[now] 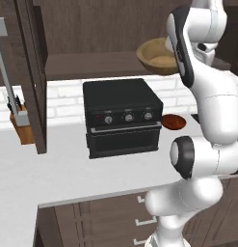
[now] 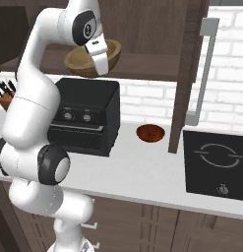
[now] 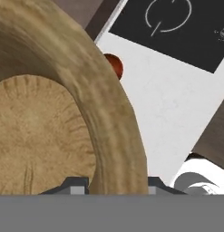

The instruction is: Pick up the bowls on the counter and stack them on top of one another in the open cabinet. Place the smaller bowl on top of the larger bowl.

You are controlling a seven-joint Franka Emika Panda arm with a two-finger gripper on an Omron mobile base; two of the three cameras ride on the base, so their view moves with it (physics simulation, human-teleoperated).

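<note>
From the left base camera, the larger bowl (image 1: pixel 155 56) hangs tilted at cabinet (image 1: pixel 82 65) shelf height, not yet set down. From the right, the smaller bowl (image 2: pixel 150 133) waits below the claw (image 2: pixel 100 68) on the white bench (image 2: pixel 142 172), beside an oven (image 2: pixel 86 115). The hand camera shows the claw's fingers (image 3: pixel 76 185) pinching the tan rim.

Two bowls: one wide tan wooden bowl (image 1: pixel 156 56) and one smaller dark red bowl (image 2: pixel 150 133). One black countertop oven (image 1: pixel 121 117) with three knobs on its front (the right base view shows only two of them). One knife block (image 1: pixel 22 124) holding several dark-handled knives. One black cooktop (image 2: pixel 215 165) with a single knob. One white robot arm (image 1: pixel 207 120).
</note>
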